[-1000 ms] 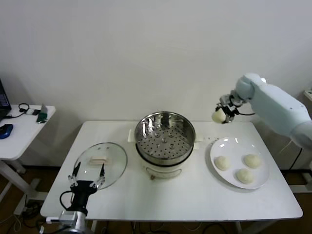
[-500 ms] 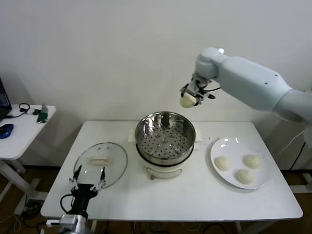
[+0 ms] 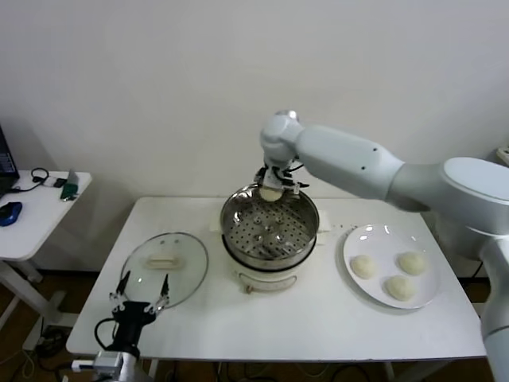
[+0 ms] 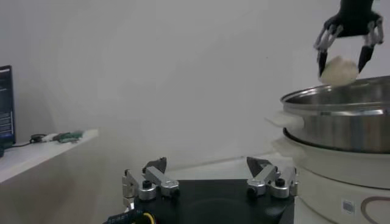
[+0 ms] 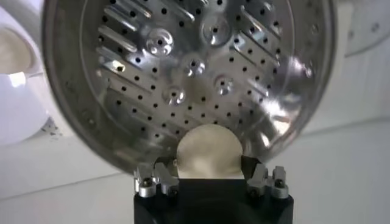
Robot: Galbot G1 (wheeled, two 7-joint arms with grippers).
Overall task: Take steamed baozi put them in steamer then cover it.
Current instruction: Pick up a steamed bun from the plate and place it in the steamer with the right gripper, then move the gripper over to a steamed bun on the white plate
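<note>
- My right tool (image 3: 271, 189) is above the back rim of the steamer (image 3: 269, 225), jaws closed on one baozi (image 3: 271, 193); R wrist cam shows that bun (image 5: 209, 152) pinched between both fingers, w/ the perforated tray (image 5: 189, 73) directly under it.
- L wrist cam confirms: the right tool (image 4: 346, 42) hangs over the pot rim w/ the bun (image 4: 339, 70) in its fingers, clear of the metal, not touching.
- Steamer sits mid tabletop (image 3: 278, 326) on its white base, uncovered; I see no buns on the tray yet.
- Three more baozi (image 3: 363, 266), (image 3: 412, 263), (image 3: 400, 287) lie on the white plate (image 3: 355, 240), on the right side of the tabletop, just beside the steamer. They're spaced apart from each other.
- The cover (image 3: 165, 267) lies flat on the tabletop left of the steamer, cream handle (image 3: 161, 260) facing up.
- My left tool (image 3: 141, 290) is parked at the front-left edge of the tabletop, near the cover's front rim, fingers spread wide, holding nothing. L wrist cam shows both of its fingers (image 4: 149, 181) well apart.
- Side desk (image 3: 32, 211) at far left w/ cables and small items; can't tell what they are.
</note>
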